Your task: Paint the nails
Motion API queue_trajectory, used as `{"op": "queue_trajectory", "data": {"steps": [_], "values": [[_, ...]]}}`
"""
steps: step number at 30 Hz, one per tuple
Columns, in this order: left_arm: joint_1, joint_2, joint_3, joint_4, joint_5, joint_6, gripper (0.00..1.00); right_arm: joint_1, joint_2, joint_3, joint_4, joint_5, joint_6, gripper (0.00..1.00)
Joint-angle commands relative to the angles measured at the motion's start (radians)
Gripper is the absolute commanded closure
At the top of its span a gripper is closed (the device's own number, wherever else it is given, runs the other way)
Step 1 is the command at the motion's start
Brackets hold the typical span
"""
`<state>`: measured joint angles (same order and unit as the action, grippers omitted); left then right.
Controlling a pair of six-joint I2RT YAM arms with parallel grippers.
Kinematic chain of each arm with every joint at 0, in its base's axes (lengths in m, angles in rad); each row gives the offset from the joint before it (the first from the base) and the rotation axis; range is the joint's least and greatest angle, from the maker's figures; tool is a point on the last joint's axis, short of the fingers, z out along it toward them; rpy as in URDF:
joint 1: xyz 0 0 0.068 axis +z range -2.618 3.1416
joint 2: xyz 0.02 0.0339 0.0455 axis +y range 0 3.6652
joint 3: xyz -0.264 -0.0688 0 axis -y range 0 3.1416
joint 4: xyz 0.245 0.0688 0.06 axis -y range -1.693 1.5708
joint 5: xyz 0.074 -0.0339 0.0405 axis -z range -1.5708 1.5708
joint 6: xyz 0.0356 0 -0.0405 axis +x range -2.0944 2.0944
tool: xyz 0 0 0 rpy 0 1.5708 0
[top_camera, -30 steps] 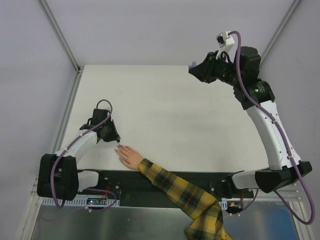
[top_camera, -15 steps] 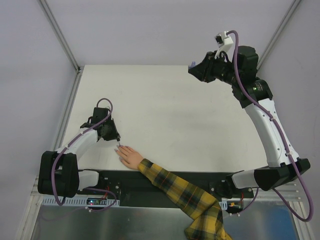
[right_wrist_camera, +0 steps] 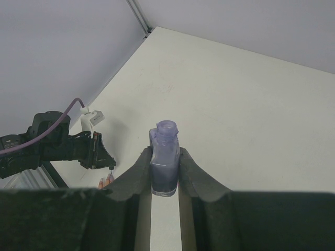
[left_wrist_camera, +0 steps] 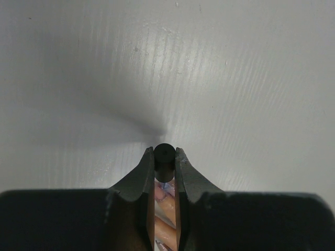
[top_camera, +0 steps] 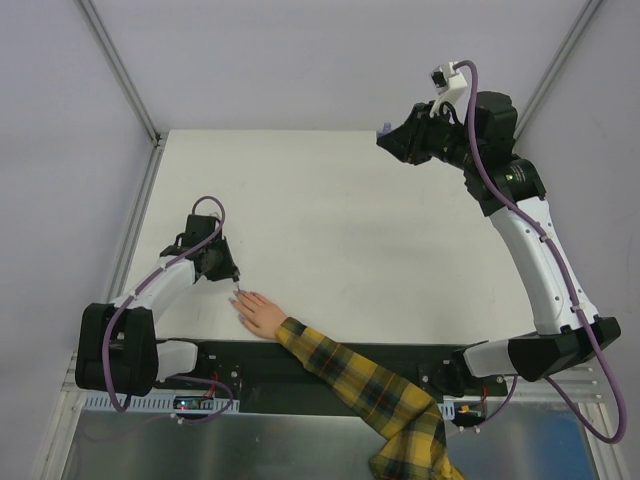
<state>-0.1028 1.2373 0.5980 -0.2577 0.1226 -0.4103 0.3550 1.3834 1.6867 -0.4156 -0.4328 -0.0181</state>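
Left gripper (top_camera: 232, 276) is being seen clamped on the black brush cap (left_wrist_camera: 164, 156). The nails (top_camera: 238, 298) are lying just beside it, toward the base, on mannequin hand (top_camera: 260, 314) fingers pointing up-left at it. Right gripper (right_wrist_camera: 164, 154) is gripping the open bottle (right_wrist_camera: 164, 170), well apart.

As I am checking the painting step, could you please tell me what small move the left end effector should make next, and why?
Probably ease the left end effector slightly down and draw the brush along a nail. It is shut on the black brush cap, with the tip over the mannequin hand; contact is not clear.
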Motion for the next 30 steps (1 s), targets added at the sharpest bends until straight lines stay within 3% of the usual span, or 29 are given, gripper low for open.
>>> {"op": "queue_trajectory", "data": {"steps": [1,30], "values": [[-0.003,-0.036,0.022,0.006,0.048,0.013,1.0,-0.005,-0.037,0.01,0.047,-0.021,0.015,0.99],[-0.018,-0.022,0.002,-0.005,0.054,-0.015,1.0,-0.005,-0.067,-0.021,0.052,-0.021,0.014,1.0]]}}
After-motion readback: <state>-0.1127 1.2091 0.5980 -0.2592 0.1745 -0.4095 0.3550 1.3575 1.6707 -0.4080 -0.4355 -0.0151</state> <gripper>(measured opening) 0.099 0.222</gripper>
